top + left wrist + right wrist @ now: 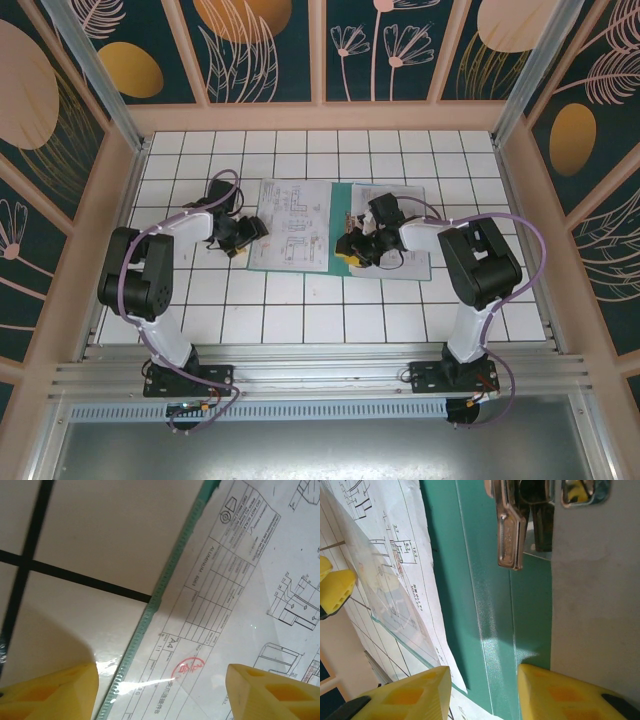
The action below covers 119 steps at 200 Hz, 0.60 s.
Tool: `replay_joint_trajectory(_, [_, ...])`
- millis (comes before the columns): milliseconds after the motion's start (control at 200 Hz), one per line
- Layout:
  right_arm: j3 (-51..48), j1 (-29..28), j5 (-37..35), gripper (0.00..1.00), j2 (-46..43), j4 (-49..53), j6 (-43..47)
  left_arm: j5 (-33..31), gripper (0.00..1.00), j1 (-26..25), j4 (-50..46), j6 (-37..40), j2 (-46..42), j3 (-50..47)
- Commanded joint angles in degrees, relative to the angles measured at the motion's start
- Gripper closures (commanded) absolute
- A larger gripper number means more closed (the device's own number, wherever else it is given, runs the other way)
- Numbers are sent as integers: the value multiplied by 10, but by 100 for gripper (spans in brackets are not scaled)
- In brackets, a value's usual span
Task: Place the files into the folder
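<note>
The teal-green folder lies open mid-table. Printed white files cover its left half, and another sheet lies on its right half. My left gripper is at the folder's left edge. In the left wrist view its yellow fingers stand open astride the teal edge and a file under a clear flap. My right gripper hovers open over the folder's spine. A metal clip sits ahead of it, with files to its left and a sheet to its right.
The white tiled table is walled by wooden rails and patterned panels. An aluminium rail with both arm bases runs along the near edge. The left gripper's yellow fingertip shows at the left edge of the right wrist view.
</note>
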<state>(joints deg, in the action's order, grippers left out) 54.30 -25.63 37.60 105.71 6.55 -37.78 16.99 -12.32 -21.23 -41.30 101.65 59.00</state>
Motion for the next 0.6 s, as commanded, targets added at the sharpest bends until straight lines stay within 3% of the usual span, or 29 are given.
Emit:
replay_joint_trajectory(0, [-12,-1,-60,59,36,68,13,45,33,2,23,18,12,-11])
replay_joint_trajectory(590, [-7,-1,-60,59,44,70,9,124,35,-8,52,51,8,-24])
